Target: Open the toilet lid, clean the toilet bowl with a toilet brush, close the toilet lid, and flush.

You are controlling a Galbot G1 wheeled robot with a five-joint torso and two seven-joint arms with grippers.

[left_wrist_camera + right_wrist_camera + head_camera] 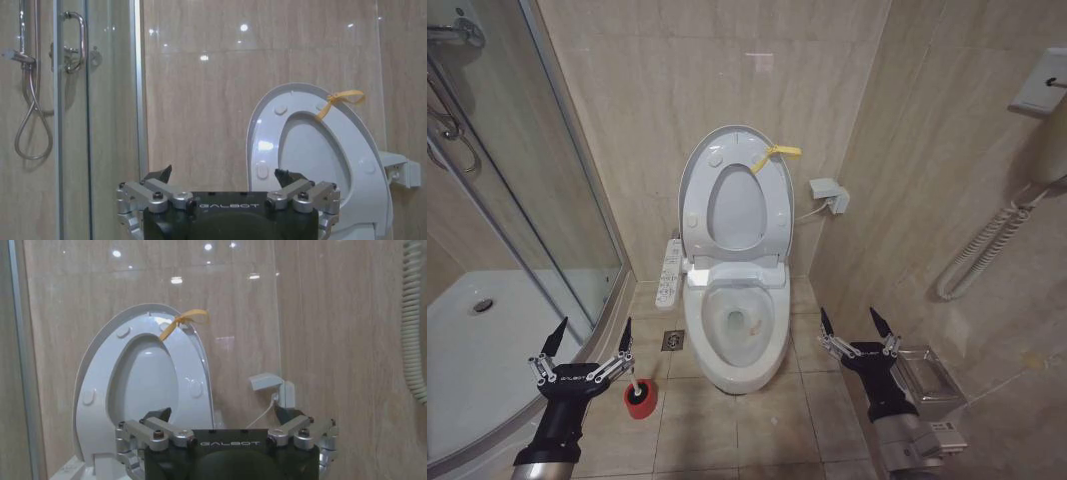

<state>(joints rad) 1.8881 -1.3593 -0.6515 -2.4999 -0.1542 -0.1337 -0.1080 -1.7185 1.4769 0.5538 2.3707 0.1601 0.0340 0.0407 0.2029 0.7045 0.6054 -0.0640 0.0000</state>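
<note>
The toilet lid (737, 208) stands raised against the back wall, with the ring seat (695, 215) up in front of it and a yellow ribbon (773, 154) at its top edge. Below it the white toilet bowl (739, 322) lies uncovered. On the floor to the bowl's left, the toilet brush (633, 378) stands with its thin white handle in a red holder cup (640, 398). My left gripper (593, 335) hangs open just above and left of the brush, holding nothing. To the right of the bowl my right gripper (849, 320) is open and holds nothing. Both wrist views face the raised lid (310, 150) (150, 380).
A curved shower tray (467, 340) and glass door (537, 200) close off the left side. A control panel (668, 272) sticks out beside the bowl, near a floor drain (673, 340). A metal bin (927, 378) and a coiled hose (987, 250) are on the right wall.
</note>
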